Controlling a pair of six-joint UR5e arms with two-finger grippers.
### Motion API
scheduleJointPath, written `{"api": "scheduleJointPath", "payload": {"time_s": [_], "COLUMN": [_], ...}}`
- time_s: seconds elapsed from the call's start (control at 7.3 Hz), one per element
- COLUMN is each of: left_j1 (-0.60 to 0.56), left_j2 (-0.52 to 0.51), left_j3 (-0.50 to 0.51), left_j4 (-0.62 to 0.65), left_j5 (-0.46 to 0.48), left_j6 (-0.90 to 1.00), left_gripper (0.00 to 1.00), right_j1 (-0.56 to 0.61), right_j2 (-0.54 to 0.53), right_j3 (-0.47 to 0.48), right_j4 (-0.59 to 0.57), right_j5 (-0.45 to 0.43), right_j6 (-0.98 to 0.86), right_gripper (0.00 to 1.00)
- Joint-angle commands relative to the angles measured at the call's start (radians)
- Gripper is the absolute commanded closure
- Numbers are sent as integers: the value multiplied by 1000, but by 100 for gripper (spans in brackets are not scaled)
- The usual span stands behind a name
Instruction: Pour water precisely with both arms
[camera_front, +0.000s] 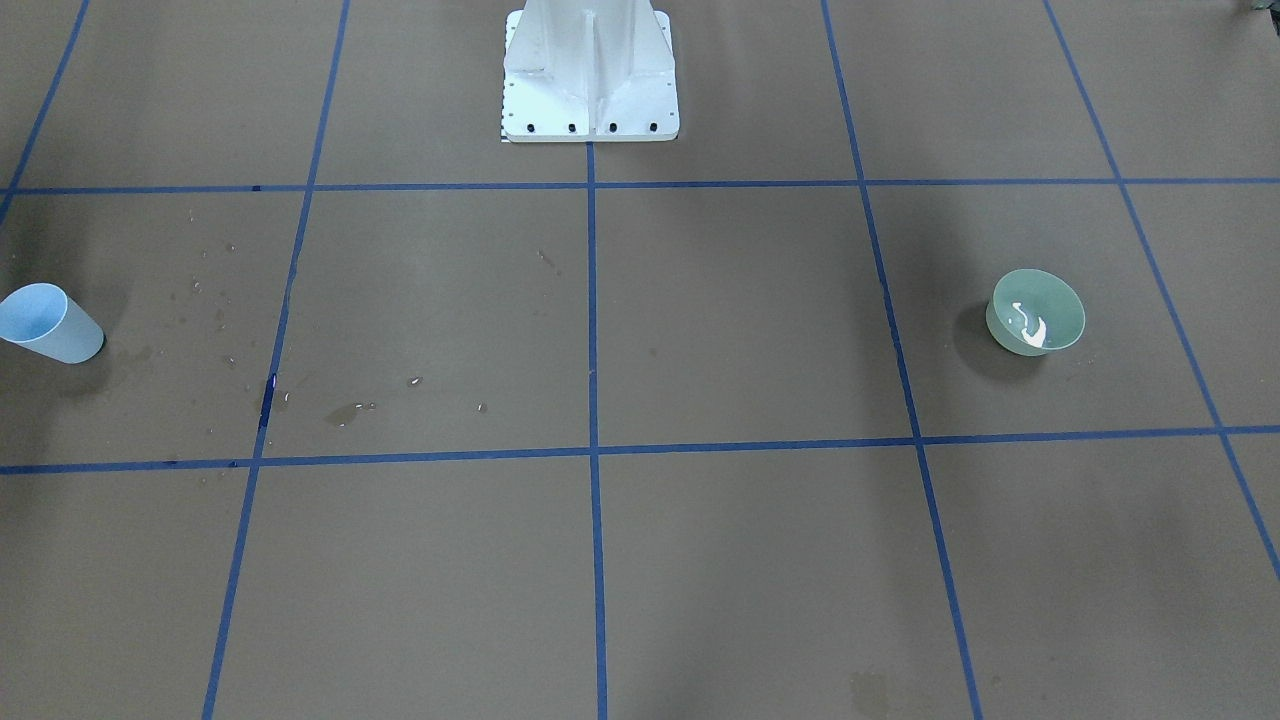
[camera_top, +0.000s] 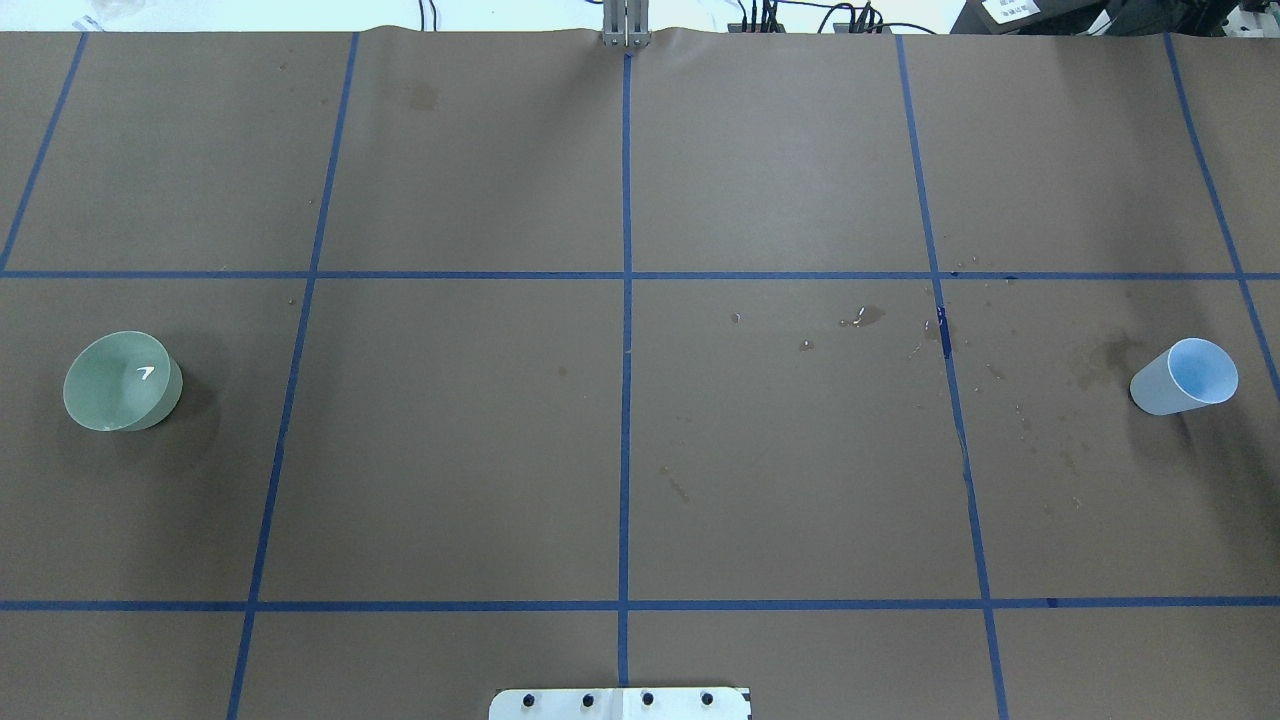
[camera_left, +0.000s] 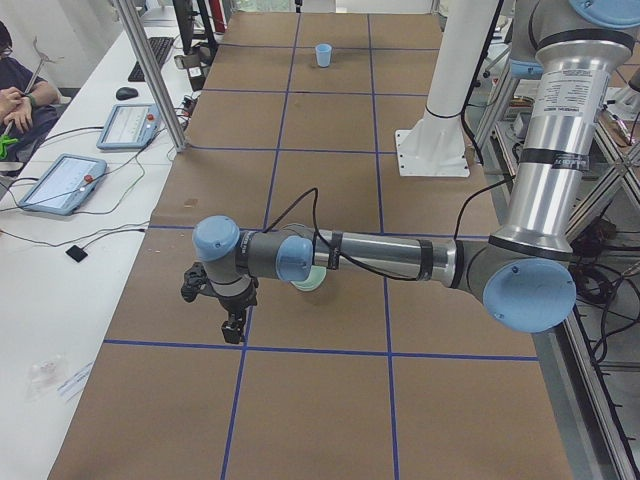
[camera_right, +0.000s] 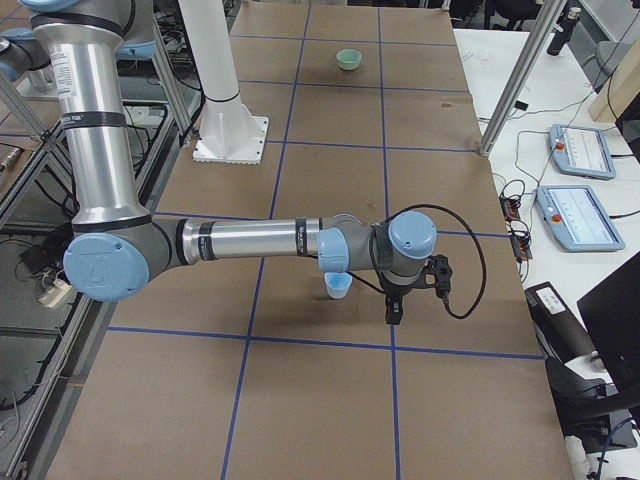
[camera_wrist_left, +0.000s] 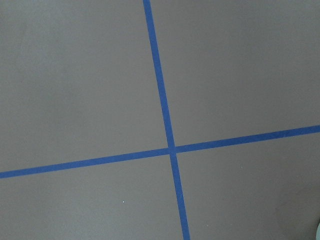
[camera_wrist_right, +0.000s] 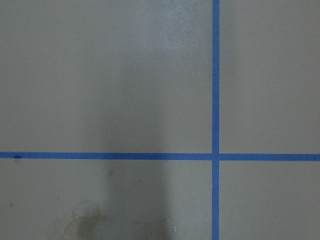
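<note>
A green bowl (camera_front: 1035, 311) stands at the table's left end (camera_top: 122, 381), with a white glint inside; I cannot make out the water itself. A light blue cup (camera_front: 50, 323) stands upright at the right end (camera_top: 1185, 376). My arms show only in the side views. The left arm (camera_left: 380, 255) reaches over the bowl (camera_left: 312, 282) and half hides it; its gripper (camera_left: 233, 326) hangs beyond the bowl, and I cannot tell if it is open. The right arm (camera_right: 260, 240) reaches past the cup (camera_right: 338, 286); its gripper (camera_right: 392, 310) hangs beside the cup, state unclear.
Wet stains and droplets (camera_top: 868, 317) mark the brown paper between the middle and the cup. The white pedestal base (camera_front: 590, 75) stands at the robot's edge. Blue tape lines (camera_wrist_left: 172, 149) cross the table. Both wrist views show only paper and tape, but for the bowl's edge in the left one.
</note>
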Motion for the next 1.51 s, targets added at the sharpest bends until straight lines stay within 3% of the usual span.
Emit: {"api": "scheduleJointPath", "payload": {"time_s": [0.0,0.41,1.37], "left_j1": [-56,-54,-54], "left_j2": [36,68,70], "left_j3": [-25,-79,-87], "left_j4": [2,1,4], "left_j5": [-39,-36,-39], "left_j6": [-8,-61,-64], "left_gripper": [0,0,0], "right_j1": [13,18,51], "right_j2": [-37,-40,-71], "right_j3": [33,38,53], "right_j4": [-3,-4,-4], "right_j5": [1,0,3], "right_j6": [1,1,-1], "right_gripper": [1,1,1]}}
